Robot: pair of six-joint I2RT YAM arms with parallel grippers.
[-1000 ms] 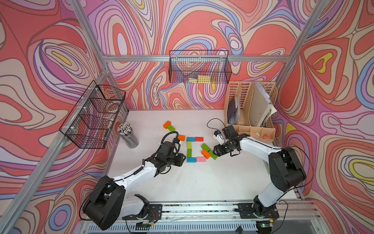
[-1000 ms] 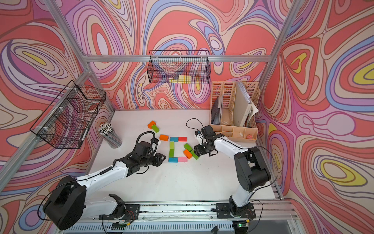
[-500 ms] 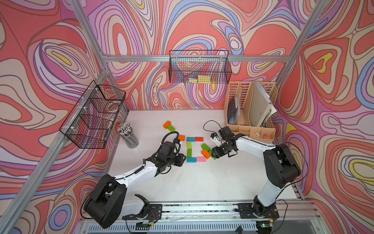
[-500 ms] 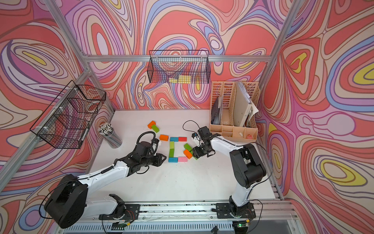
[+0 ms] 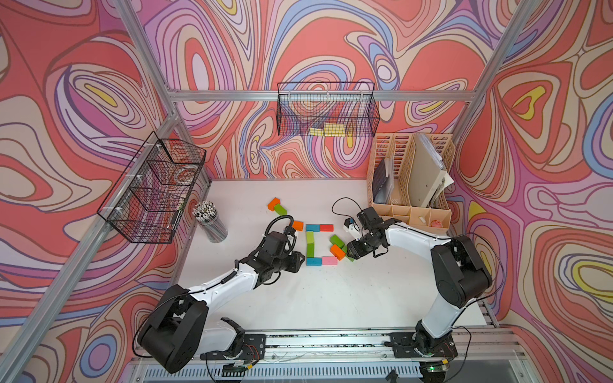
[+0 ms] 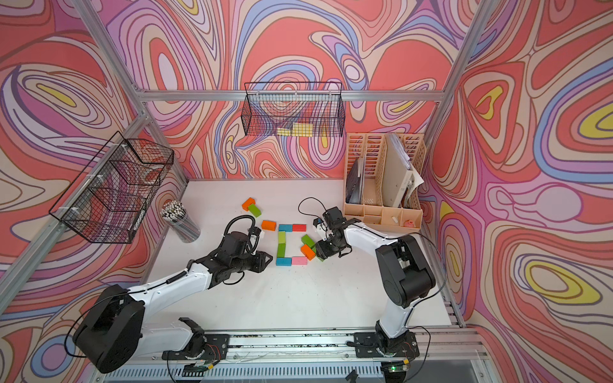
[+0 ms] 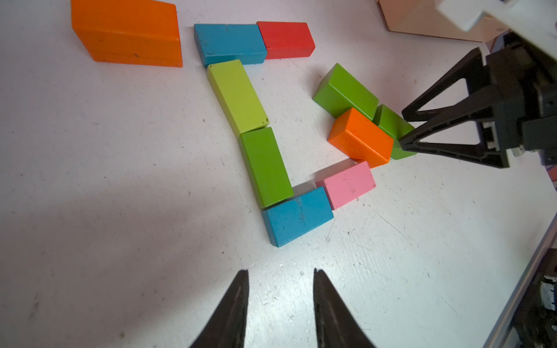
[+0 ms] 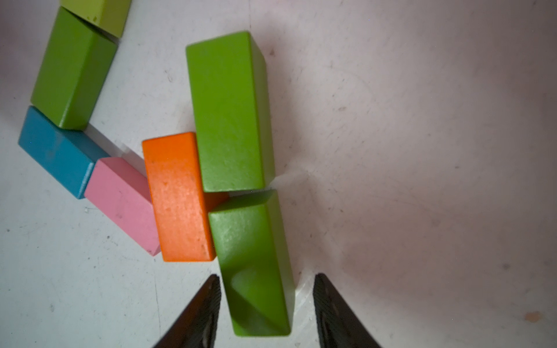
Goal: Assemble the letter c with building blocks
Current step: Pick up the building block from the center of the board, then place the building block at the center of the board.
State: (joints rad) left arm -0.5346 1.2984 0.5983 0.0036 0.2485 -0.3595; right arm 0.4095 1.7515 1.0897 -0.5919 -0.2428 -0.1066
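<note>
One glossy green rectangular brick [image 8: 256,265], right tool [image 8: 267,275] astride it, apparently unclamped, left tool [image 7: 280,270] part-open, empty.

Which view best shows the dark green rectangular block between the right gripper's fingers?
The right wrist view: the dark green rectangular block lies close, the right gripper straddling it, a gap on one side. The left wrist view shows only its end behind an orange rectangular block. In both top views it is a sliver.
</note>
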